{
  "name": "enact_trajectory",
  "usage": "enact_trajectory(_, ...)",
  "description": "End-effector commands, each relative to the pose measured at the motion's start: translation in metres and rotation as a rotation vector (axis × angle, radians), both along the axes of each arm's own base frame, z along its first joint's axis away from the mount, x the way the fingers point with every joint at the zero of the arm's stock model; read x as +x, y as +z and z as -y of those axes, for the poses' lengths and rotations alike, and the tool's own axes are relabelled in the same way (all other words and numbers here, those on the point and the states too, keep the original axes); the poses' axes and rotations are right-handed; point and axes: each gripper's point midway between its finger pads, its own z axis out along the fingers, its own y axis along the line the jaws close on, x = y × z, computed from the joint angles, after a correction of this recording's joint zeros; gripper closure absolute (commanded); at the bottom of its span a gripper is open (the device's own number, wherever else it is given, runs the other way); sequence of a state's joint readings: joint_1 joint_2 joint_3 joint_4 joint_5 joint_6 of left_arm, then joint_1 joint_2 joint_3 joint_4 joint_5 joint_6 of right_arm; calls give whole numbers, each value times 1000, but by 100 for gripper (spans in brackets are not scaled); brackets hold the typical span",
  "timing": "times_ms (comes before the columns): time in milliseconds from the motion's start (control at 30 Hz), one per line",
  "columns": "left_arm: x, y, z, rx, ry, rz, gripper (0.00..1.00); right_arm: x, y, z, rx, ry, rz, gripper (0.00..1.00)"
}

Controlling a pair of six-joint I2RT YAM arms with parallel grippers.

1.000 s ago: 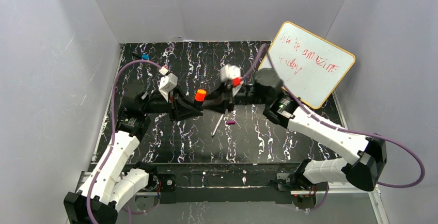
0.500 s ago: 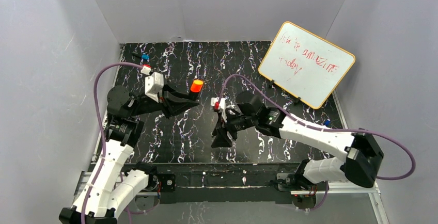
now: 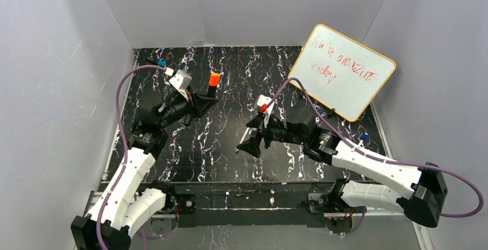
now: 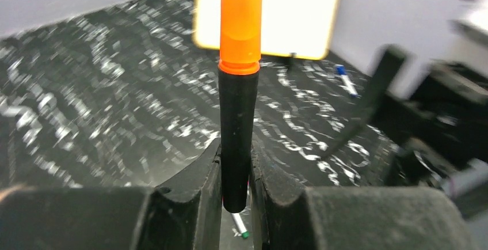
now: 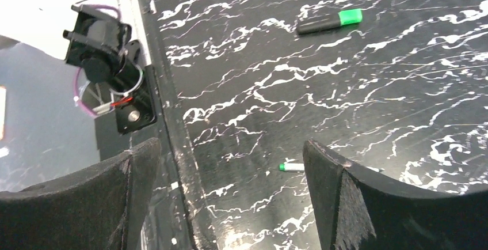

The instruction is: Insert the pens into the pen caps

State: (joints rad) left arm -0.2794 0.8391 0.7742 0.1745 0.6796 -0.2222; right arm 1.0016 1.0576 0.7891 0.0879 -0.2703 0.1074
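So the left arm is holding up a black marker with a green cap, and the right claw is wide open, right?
Not quite: the left wrist view shows the cap on the black marker in the left gripper is orange, not green. The right gripper is indeed wide open.

Black pen (image 4: 236, 140), orange cap (image 4: 240, 19) on, stands upright (cap uppermost); green-ended pen (image 5: 329, 21) lies flat.

Black marbled table (image 3: 230, 158) from my end. Lying flat on it: a thin white pen (image 5: 293, 167) with a green tip, and a black marker (image 5: 329, 21) with a green end, well apart. A whiteboard (image 3: 342, 71) is propped at the far right. There's a blue-tipped thing (image 3: 161, 63) in the far-left corner and a blue-capped pen (image 3: 362, 137) near the right edge.
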Motion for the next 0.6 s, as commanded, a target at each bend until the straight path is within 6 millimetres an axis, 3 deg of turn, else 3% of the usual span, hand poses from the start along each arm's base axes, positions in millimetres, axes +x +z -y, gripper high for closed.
enact_trajectory(0,52,-28,-41,115,340,-105,100,21,37,6,99,-125,73,1)
enact_trajectory(133,78,-62,-68,227,532,-281,100,31,44,12,94,-182,102,1)
enact_trajectory(300,95,-92,-92,327,685,-386,100,31,49,16,105,-192,132,1)
enact_trajectory(467,97,-128,-112,448,774,-460,100,25,48,22,121,-182,137,1)
enact_trajectory(567,91,-149,-111,481,757,-508,100,22,40,29,108,-187,125,1)
